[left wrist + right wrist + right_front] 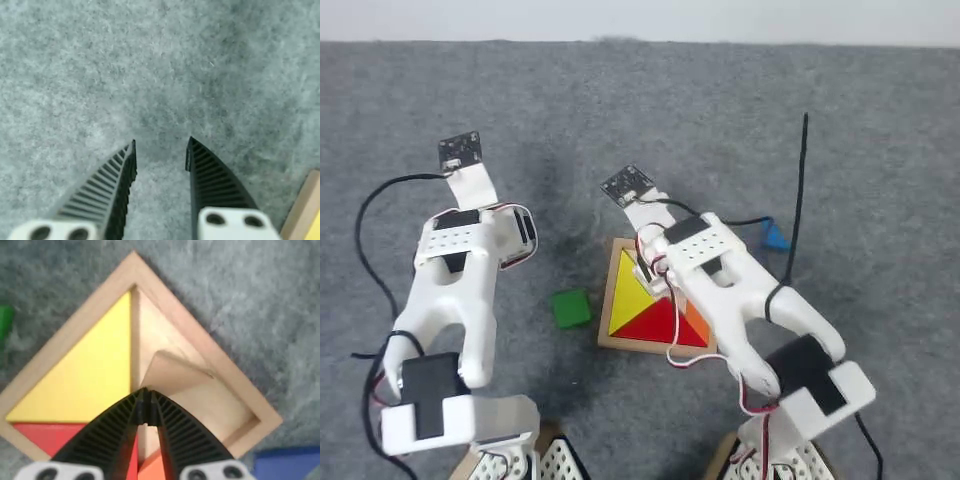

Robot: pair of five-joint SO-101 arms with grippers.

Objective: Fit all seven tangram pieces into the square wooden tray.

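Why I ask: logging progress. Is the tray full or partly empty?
Partly empty: the tray holds a yellow piece, a red piece and an orange piece, bare wood shows beside them; the green piece lies outside.

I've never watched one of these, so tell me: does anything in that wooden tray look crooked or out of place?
Yes. A pale piece in the tray's bare corner looks askew: its edges do not line up with the yellow triangle or the rim. A green piece lies outside on the carpet.
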